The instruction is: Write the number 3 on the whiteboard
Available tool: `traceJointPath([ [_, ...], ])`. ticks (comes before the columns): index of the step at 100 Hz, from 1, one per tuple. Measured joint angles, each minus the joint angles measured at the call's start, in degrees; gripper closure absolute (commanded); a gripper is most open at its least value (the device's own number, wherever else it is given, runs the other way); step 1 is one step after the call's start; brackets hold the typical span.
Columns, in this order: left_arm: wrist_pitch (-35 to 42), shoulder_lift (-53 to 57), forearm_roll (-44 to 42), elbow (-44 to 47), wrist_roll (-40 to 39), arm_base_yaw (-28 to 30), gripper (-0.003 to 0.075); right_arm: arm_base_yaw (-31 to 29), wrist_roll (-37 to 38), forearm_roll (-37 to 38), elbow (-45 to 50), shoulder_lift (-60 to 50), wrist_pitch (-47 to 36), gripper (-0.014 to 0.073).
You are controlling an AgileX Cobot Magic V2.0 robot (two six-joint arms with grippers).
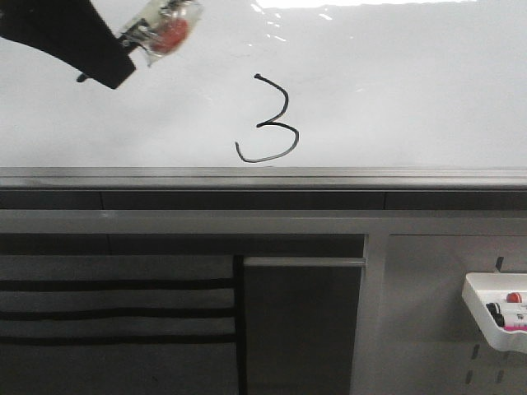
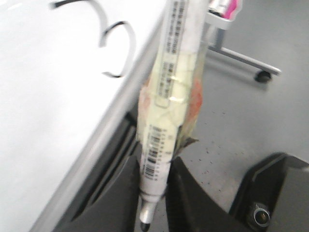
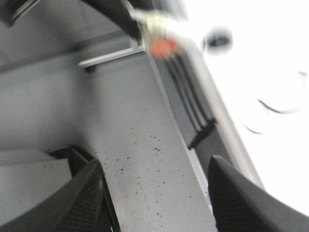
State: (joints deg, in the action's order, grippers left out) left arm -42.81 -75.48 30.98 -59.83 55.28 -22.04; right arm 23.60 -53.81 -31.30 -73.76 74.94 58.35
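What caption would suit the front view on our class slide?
A black number 3 stands drawn on the whiteboard; the left tool holds a taped marker away from it.

The front camera looks squarely at the glossy white whiteboard point(image 1: 395, 82) from close by. Both wrist cameras look slantwise along its grey rail, sharing the thin black hand-drawn number 3 point(image 1: 270, 120), blurred in the right one.

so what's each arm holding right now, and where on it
Left gripper holds the marker near its tip end. Right gripper is open, empty.
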Motion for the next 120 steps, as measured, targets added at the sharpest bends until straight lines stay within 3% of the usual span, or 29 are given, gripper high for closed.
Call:
traceJointPath([
  [27,16.4,-6.5,0.2,2.1,-16.6,13.4,0.0738,-8.8,3.4,0.2,-0.2,-2.8,4.1,0.0169],
  [43,21.4,-9.5,0.8,2.5,-18.5,14.4,0.0738,-9.0,3.5,0.2,-0.2,-2.8,4.8,0.0169],
  [73,21.8,-9.9,1.4,2.5,-18.6,14.4,0.0732,-9.0,3.5,0.1,-0.2,-2.8,5.2,0.0169],
  [85,21.7,-9.9,1.5,2.5,-18.7,14.4,0.0624,-9.0,5.2,0.1,-0.2,-2.8,5.2,0.0169],
  [101,21.5,-9.4,-0.2,2.5,-18.7,14.4,0.0357,-9.0,16.0,5.8,-0.2,-3.1,4.7,0.0169],
  [120,16.3,-2.2,-1.9,2.5,-18.9,15.2,0.0325,-9.1,37.4,20.3,-0.2,-7.4,4.2,0.0174],
])
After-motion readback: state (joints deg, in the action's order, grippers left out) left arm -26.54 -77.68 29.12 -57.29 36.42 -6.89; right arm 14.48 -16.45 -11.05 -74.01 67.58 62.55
